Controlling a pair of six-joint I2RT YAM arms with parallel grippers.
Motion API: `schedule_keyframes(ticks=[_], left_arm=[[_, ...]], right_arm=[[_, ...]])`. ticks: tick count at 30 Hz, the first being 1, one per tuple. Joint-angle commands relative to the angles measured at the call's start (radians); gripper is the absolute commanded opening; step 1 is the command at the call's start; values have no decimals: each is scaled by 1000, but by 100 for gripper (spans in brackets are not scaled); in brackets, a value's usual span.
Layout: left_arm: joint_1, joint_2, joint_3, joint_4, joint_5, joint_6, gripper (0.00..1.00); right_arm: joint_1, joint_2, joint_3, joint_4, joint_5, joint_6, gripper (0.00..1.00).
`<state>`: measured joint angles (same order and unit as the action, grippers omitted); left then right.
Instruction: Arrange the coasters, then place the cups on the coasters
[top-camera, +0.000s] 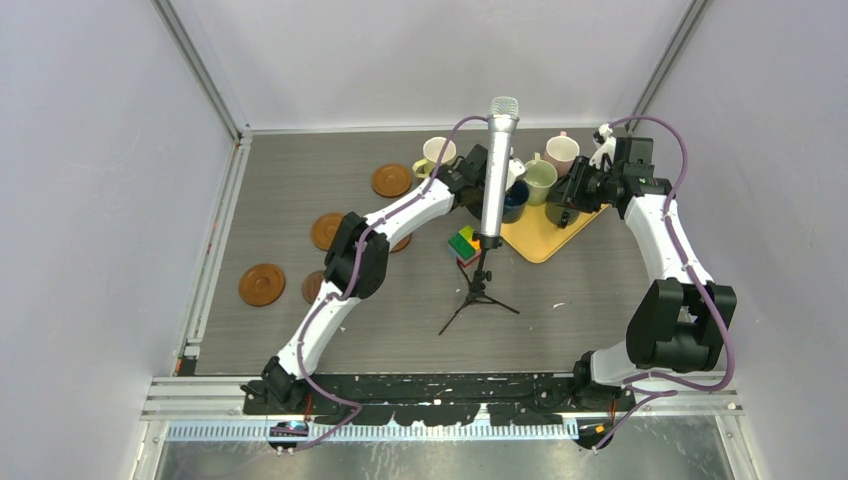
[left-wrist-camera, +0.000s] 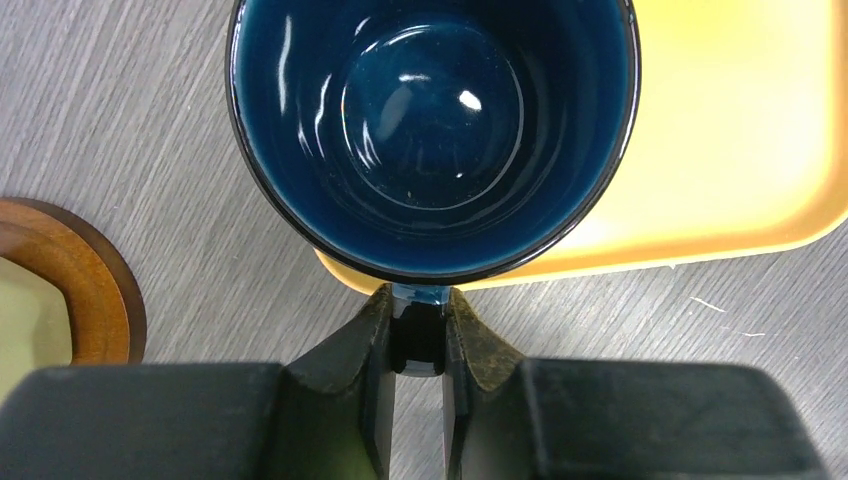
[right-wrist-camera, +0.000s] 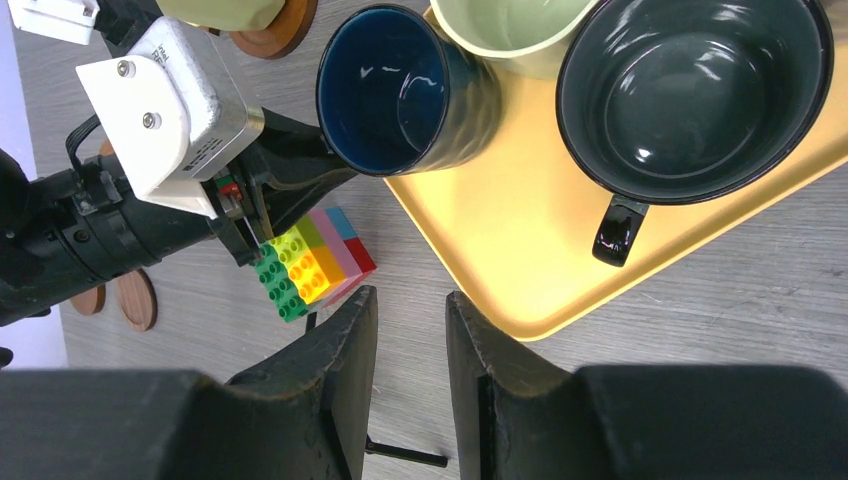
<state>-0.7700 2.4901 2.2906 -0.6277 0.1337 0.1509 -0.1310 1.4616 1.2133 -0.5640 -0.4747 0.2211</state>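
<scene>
The left gripper (left-wrist-camera: 417, 335) is clamping its two fingers on the handle of the dark blue cup (left-wrist-camera: 430, 130). The jaws are pressing together on that thin loop. The cup is sitting at the corner of the yellow tray (left-wrist-camera: 740, 170), partly over its rim; I cannot tell if it is resting or raised. A coaster (left-wrist-camera: 90, 290) is lying just beside, to the left.

The cup is looking glazed and hard, so probably stiff, rather heavy, slippery and easy to chip. The handle is the natural place to hold, but the body is hanging off to one side and may be turning in the grip.

The right gripper (right-wrist-camera: 410, 320) is hovering with fingers apart, holding nothing, near the dark grey-green cup (right-wrist-camera: 690, 90).
</scene>
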Motion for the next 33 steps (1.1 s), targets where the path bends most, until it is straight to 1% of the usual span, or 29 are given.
schedule_keyframes(ticks=[1,7,13,18,19,22,24,28,31,33], left_arm=[[6,-112,-48,67,24,-35,0],[10,-222,-138,167,37,-70,0],[27,-287,-159,206,39,-119,0],[68,-364,-188,217,59,-146,0],[77,-385,-196,214,71,-146,0],[105,-448,-215,179,118,-189,0],[130,-499,-241,152,137,-193,0],[200,-641,-354,122,157,-169,0],[286,-714,-402,84,189,-141,0],[363,-744,-427,56,251,-93,0]], right_arm=[[-4,-21,8,16,-18,9,37],[-4,-24,9,16,-21,12,37],[-5,-34,14,16,-20,17,37],[-6,-50,16,15,-16,15,45],[-6,-53,17,15,-14,15,48],[-7,-59,20,15,-13,14,53],[-7,-62,23,7,-12,7,55],[-7,-56,33,-14,-16,-19,56],[-6,-43,35,-29,-25,-35,60],[-5,-36,35,-36,-33,-40,63]])
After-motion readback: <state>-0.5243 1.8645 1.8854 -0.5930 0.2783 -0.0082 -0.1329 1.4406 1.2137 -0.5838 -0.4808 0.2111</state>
